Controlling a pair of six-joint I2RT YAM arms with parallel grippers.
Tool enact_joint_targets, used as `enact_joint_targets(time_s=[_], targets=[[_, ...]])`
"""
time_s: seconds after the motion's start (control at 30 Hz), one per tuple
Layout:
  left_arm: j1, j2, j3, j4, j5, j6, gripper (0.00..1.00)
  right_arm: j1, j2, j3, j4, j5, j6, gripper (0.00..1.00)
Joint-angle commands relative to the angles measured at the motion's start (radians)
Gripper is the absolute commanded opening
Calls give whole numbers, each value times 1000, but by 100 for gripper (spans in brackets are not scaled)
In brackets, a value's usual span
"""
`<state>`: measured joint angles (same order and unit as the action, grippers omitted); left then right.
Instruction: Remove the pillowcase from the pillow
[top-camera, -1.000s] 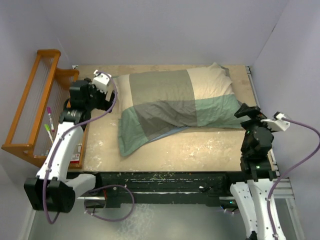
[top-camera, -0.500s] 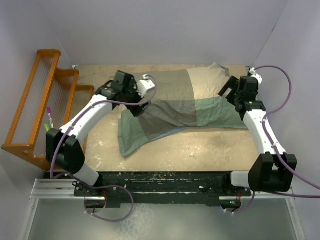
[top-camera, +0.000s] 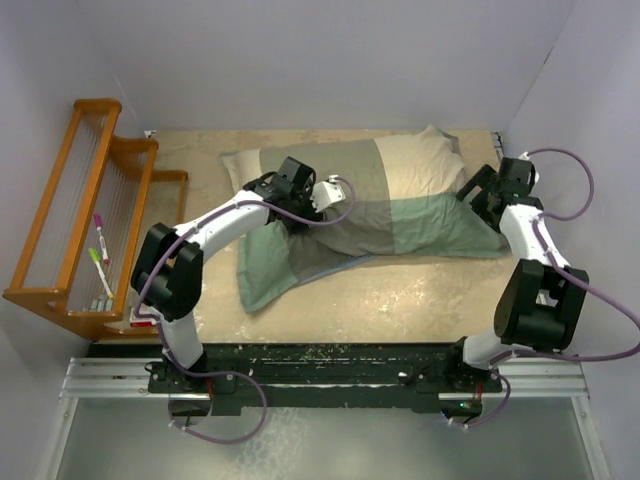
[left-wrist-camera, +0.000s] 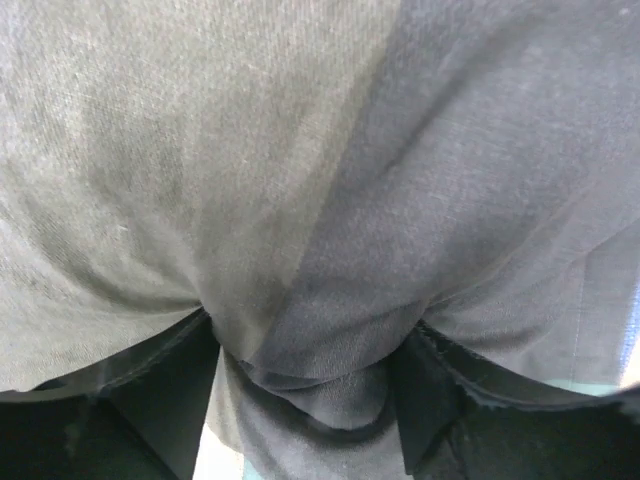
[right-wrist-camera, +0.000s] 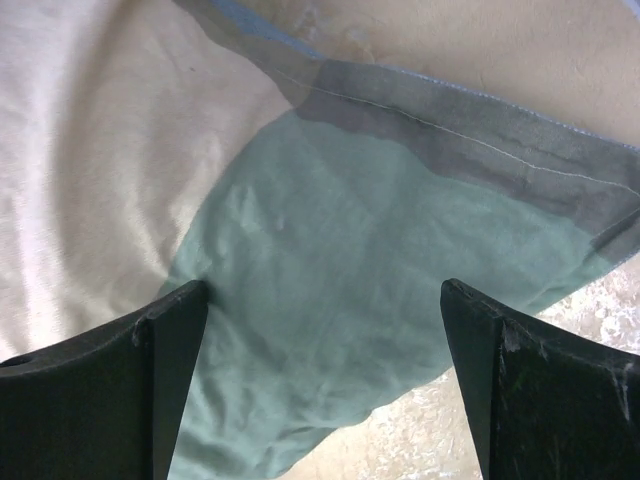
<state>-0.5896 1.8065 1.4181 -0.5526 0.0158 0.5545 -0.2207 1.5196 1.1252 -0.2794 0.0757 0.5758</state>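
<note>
Lying across the far half of the bench (top-camera: 420, 290), the pillowcase (top-camera: 350, 205) runs left to right, the pillow inside it hidden. The left claw (left-wrist-camera: 305, 390) is pinched on a fold of grey-olive cloth near the middle. The right claw (right-wrist-camera: 325, 345) hangs spread wide, holding nothing, over the teal right-end corner.

The pillowcase (top-camera: 350, 205) is laid with its long side running from 9 to 3 o'clock. It is blocked in sage green toward 9 o'clock, grey-olive at the centre, cream toward 1 o'clock and teal toward 4 o'clock. A limp, flat corner is trailed toward 7 o'clock, with a pale blue inner edge shown beside it. The pillow is wholly covered; only its plump bulk is made out toward 2 o'clock
</note>
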Motion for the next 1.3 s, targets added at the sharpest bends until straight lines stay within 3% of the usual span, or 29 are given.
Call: enact_joint_targets(time_s=[0.0,0.07,0.1,0.2,0.23,0.33,0.37,0.53,0.57,0.63,0.67,0.87,1.1,1.27], targets=[[72,32,-21,76,-39,29,53,-18,34,-44,62,-107,-54,100],[145,24,-21,67,-33,12,28,-9,29,-79,126,-153,-62,99],[181,17,-26,69,-39,10,21,5,21,-101,164,-190,-54,98],[245,-28,-65,85,-61,37,20,98,9,-160,256,-259,-35,96],[251,-52,-82,88,-60,47,24,139,12,-164,272,-275,-27,94],[251,-127,-102,49,-13,63,62,237,-1,-198,366,-345,30,85],[250,-157,-94,17,7,58,69,263,-20,-212,394,-359,53,79],[209,-268,-15,-138,108,70,89,409,-133,-186,393,-351,109,44],[181,-301,-14,-155,115,79,90,431,-153,-166,377,-345,118,35],[109,-366,-25,-172,115,102,93,473,-192,-112,342,-319,135,7],[70,-400,-34,-174,118,109,93,491,-209,-73,320,-300,142,0],[-9,-510,-33,-171,268,89,99,598,-237,140,252,-277,206,0],[-28,-547,-47,-64,204,181,99,839,-126,484,183,-159,228,0],[-27,-593,-35,3,162,139,99,950,-67,606,196,-103,266,0]])
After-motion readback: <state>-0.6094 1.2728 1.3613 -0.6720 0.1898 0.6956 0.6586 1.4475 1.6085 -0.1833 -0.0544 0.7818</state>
